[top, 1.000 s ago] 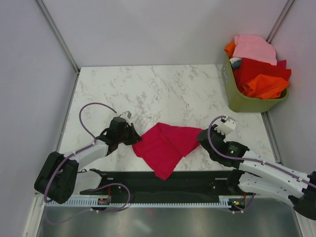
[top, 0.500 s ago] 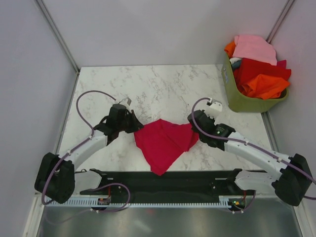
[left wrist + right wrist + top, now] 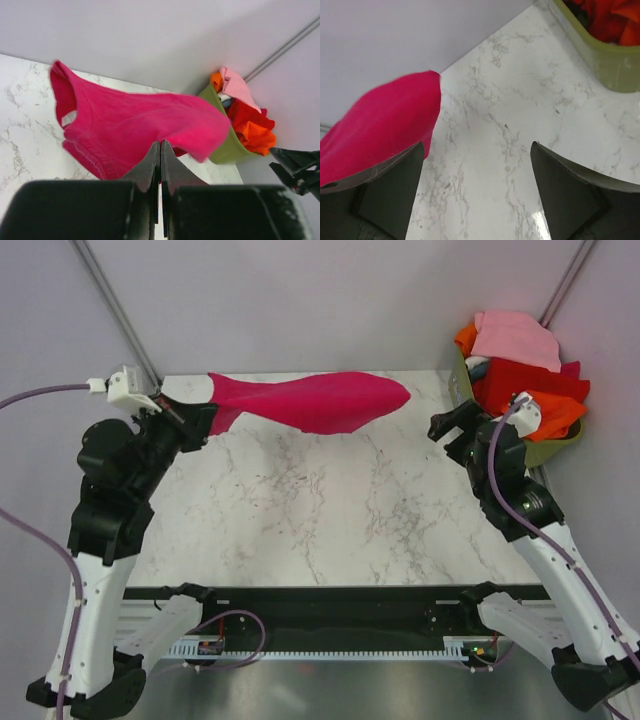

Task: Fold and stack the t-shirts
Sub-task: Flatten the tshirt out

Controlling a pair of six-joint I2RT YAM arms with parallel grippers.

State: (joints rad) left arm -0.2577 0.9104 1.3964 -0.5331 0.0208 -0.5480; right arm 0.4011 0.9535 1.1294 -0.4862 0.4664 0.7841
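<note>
A crimson t-shirt [image 3: 310, 400] streams through the air over the far edge of the marble table, stretched from left to right. My left gripper [image 3: 188, 418] is raised high at the far left and is shut on the shirt's left end; in the left wrist view the cloth [image 3: 135, 125] runs off from my closed tips [image 3: 160, 145]. My right gripper [image 3: 447, 430] is lifted at the far right, open, with nothing between its fingers [image 3: 385, 175]. The shirt's loose end [image 3: 380, 125] hangs free to their left. Other t-shirts [image 3: 520, 375], pink, red and orange, are piled in the basket.
An olive-green basket [image 3: 490, 445] stands at the table's far right corner, just behind my right gripper. Grey walls enclose the table [image 3: 320, 520] at the back and sides. A black rail runs along the near edge.
Both arms rose from the table's near middle to the far side. The left gripper carried the shirt up and away. The right gripper let go of the shirt and opened.
</note>
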